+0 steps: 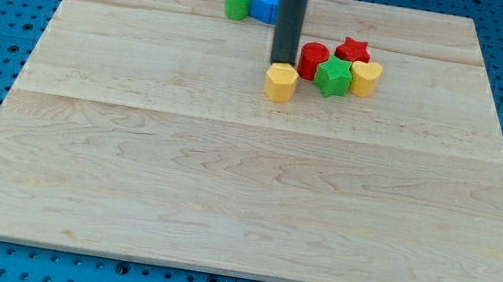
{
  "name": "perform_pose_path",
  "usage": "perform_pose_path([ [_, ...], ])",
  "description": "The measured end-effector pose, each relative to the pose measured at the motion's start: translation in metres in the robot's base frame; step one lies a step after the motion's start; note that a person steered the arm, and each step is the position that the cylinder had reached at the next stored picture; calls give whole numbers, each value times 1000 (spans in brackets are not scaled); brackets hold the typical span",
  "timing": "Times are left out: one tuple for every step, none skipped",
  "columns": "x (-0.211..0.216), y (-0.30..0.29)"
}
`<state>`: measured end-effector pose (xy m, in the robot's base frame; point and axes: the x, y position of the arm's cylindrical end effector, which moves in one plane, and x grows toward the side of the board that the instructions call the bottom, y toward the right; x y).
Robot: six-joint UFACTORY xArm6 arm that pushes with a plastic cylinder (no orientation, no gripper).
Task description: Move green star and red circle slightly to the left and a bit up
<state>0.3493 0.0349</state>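
Note:
The green star (333, 77) sits on the wooden board (245, 181) near the view's top, right of centre. The red circle (314, 59) touches it on its upper left. My tip (282, 64) stands just left of the red circle and just above a yellow hexagon (281, 82), close to or touching it. The rod rises dark and straight to the view's top edge.
A red star (353, 50) lies above the green star and a yellow heart (366, 78) touches its right side. A green circle (238, 1) and a blue block (266, 4) sit together at the view's top, left of the rod.

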Motion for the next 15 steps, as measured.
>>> perform_pose_path([
  [16,19],
  [50,36],
  [73,63],
  [41,87],
  [11,87],
  [12,30],
  [16,-28],
  [16,-38],
  [16,-39],
  [16,-39],
  [16,-39],
  [16,-39],
  [16,-42],
  [16,-49],
  [18,-41],
])
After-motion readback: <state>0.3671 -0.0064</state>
